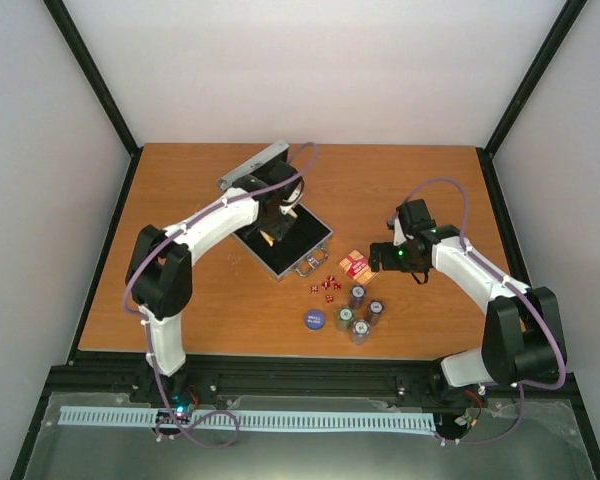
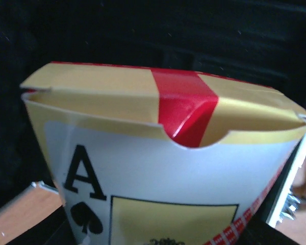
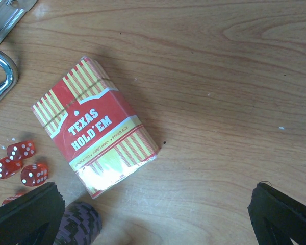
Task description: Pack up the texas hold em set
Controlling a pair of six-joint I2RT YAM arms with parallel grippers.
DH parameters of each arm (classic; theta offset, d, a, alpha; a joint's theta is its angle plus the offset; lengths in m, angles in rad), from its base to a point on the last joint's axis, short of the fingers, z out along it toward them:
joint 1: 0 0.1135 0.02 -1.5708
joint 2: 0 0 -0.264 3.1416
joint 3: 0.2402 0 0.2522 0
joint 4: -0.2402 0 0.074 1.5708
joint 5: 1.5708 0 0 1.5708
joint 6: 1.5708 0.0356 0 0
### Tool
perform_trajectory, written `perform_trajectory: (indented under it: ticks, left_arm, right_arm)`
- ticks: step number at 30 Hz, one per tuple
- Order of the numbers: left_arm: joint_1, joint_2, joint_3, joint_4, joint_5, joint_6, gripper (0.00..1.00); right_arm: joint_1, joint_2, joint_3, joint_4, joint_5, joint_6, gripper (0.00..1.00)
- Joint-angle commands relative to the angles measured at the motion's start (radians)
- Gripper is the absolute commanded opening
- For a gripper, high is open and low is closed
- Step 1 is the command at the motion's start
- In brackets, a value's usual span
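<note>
The silver case (image 1: pixel 318 232) lies open at the table's middle, black lining up, its lid (image 1: pixel 252 165) standing behind. My left gripper (image 1: pixel 275 228) is over the case and shut on a card deck (image 2: pixel 163 153), which fills the left wrist view with its ace face and red seal; my fingers are hidden behind it. My right gripper (image 3: pixel 153 219) is open and empty, just above the table. A second red-orange "Texas Hold'em" deck (image 3: pixel 94 127) lies flat ahead and left of it, also seen from above (image 1: pixel 357 265).
Red dice (image 3: pixel 21 163) lie left of the deck, also in the top view (image 1: pixel 325 285). Several chip stacks (image 1: pixel 358 310) and a blue disc (image 1: pixel 314 319) stand nearer the front edge. One chip stack (image 3: pixel 81 224) is beside my right gripper's left finger. The case handle (image 3: pixel 2 76) is at far left in the right wrist view.
</note>
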Motion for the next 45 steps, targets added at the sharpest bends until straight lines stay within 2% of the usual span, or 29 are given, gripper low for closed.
perform_trajectory:
  ticks: [1, 7, 21, 33, 38, 41, 45]
  left_arm:
    - [0.034, 0.067, 0.074, 0.059, -0.020, 0.117, 0.54]
    - [0.076, 0.156, 0.102, 0.095, -0.013, 0.153, 0.59]
    - [0.110, 0.262, 0.144, 0.198, -0.073, 0.161, 0.60]
    - [0.138, 0.350, 0.217, 0.219, -0.093, 0.168, 0.64]
    - [0.138, 0.373, 0.227, 0.220, -0.089, 0.155, 0.69]
    - [0.138, 0.374, 0.224, 0.210, -0.081, 0.150, 0.82]
    - [0.139, 0.359, 0.219, 0.205, -0.082, 0.145, 0.91]
  right_arm:
    - [0.008, -0.010, 0.017, -0.004, 0.007, 0.001, 1.00]
    - [0.008, -0.004, 0.021, -0.014, 0.021, -0.007, 1.00]
    - [0.008, 0.027, 0.023, -0.010, 0.011, -0.006, 1.00]
    - [0.007, 0.045, 0.022, -0.008, -0.001, -0.007, 1.00]
    - [0.008, 0.055, 0.025, -0.009, -0.010, -0.007, 1.00]
    - [0.008, 0.060, 0.033, -0.012, -0.009, -0.011, 1.00]
    - [0.007, 0.068, 0.040, -0.013, -0.008, -0.014, 1.00]
